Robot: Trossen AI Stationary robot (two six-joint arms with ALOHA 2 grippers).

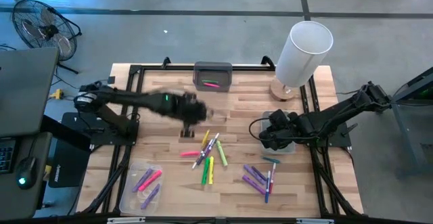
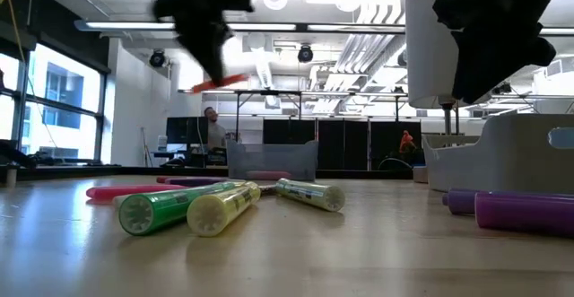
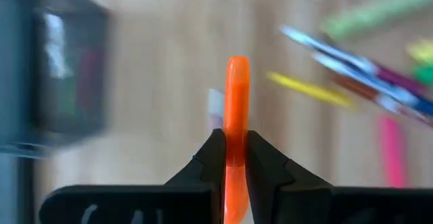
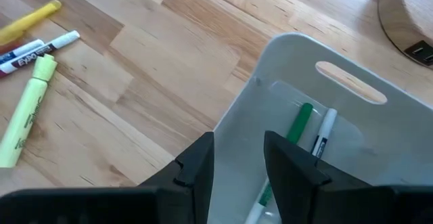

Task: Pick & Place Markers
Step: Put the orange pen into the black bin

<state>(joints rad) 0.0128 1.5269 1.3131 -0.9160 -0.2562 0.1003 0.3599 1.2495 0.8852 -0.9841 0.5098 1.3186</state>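
Transport is the step in hand: your left gripper (image 3: 230, 158) is pinching an orange marker (image 3: 236, 109) and carrying it above the table (image 1: 169, 75), between the loose markers (image 1: 208, 153) and the grey tray (image 1: 213, 75) at the far edge. Next, you need to bring it over that tray, then release. Your right gripper (image 4: 238, 158) hovers over the white bin (image 4: 298, 102), fingers spread and holding nothing.
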